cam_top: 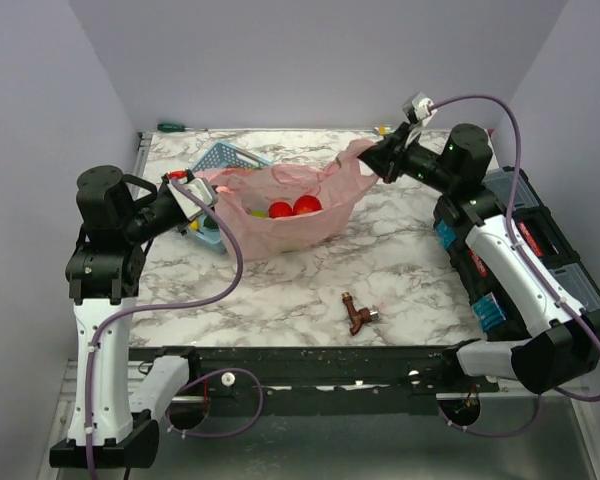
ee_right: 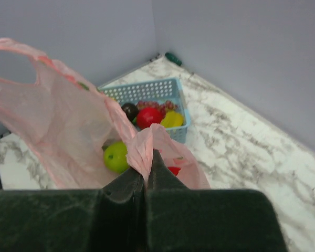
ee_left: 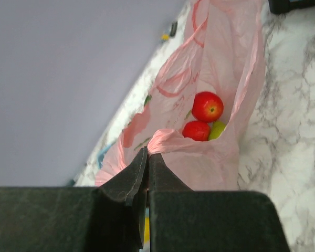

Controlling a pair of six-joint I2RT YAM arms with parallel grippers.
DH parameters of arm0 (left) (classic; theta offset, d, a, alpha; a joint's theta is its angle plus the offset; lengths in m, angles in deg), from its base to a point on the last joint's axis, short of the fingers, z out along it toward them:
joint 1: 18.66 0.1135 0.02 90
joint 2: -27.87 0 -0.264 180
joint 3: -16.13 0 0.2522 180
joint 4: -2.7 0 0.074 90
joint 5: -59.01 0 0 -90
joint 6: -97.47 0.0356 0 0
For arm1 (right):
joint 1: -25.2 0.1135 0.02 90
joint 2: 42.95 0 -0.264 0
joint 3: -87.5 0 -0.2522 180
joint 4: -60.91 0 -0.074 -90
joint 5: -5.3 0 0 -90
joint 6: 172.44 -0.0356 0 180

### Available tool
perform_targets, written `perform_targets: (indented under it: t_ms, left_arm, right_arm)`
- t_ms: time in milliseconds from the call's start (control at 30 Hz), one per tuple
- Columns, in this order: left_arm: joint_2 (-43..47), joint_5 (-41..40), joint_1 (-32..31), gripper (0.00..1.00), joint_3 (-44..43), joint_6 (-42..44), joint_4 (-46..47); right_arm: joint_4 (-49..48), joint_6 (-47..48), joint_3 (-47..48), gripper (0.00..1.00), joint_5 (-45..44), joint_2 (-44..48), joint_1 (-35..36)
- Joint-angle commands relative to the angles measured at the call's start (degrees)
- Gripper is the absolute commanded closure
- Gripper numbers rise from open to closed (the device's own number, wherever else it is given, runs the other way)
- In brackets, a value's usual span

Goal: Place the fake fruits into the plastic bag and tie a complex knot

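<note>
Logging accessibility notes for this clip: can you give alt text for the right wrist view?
The right claw is shut on a bunched edge of the pink plastic bag over a marble table. A green fruit lies inside; behind, a blue basket holds more fruits.

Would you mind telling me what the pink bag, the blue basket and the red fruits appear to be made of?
Pink bag: thin plastic film, crinkled and see-through. Blue basket: probably moulded plastic, with matte perforated walls. Red fruits: likely hard plastic, given the glossy highlights.
</note>
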Motion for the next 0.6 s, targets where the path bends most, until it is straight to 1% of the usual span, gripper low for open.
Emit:
perform_targets:
  t_ms: [0,67,133,167,267,367,400,433,467,500,567]
  left_arm:
    - [1.5,-2.9,3.7,1.00,6.3,5.5,-9.1]
    - [2.9,-3.2,5.5,1.00,9.4,6.0,-10.0]
    - [4.2,-3.7,6.8,1.00,10.6,6.0,-11.0]
    - [4.7,-3.6,7.5,1.00,10.4,5.6,-11.6]
    - [4.5,-2.2,8.5,1.00,8.2,8.5,-17.0]
    - [3.3,-2.8,8.8,1.00,6.0,6.9,-17.5]
    - [2.7,-2.1,8.8,0.99,4.8,6.3,-17.9]
    - [1.7,-0.4,8.7,0.88,3.0,5.9,-19.0]
    - [0.7,1.8,8.6,0.74,1.1,5.9,-20.3]
    - [-0.2,3.4,8.3,0.56,-0.4,5.5,-21.5]
    - [-1.3,4.5,6.8,0.33,-2.8,4.4,-21.5]
  right_arm:
    - [1.1,-0.8,-7.2,0.99,4.0,4.2,-0.3]
    - [1.1,-1.7,-9.0,0.99,4.0,6.1,-0.3]
    - [1.8,-2.2,-8.5,0.99,4.7,7.1,-0.2]
    - [1.9,-2.3,-7.7,0.99,4.7,7.5,-0.3]
    - [2.7,-4.1,-4.3,0.99,5.4,7.6,-0.3]
    - [1.6,-6.9,-4.0,0.99,6.3,7.6,-0.2]
    - [1.3,-7.8,-4.4,0.99,6.0,7.5,-0.2]
    - [0.7,-8.5,-5.2,0.99,5.8,7.5,-0.2]
    - [0.0,-9.3,-6.0,0.99,5.5,7.5,-0.2]
    - [-0.5,-10.3,-7.0,0.99,5.5,7.5,-0.2]
    - [-1.5,-12.1,-8.6,0.99,6.0,7.8,-0.1]
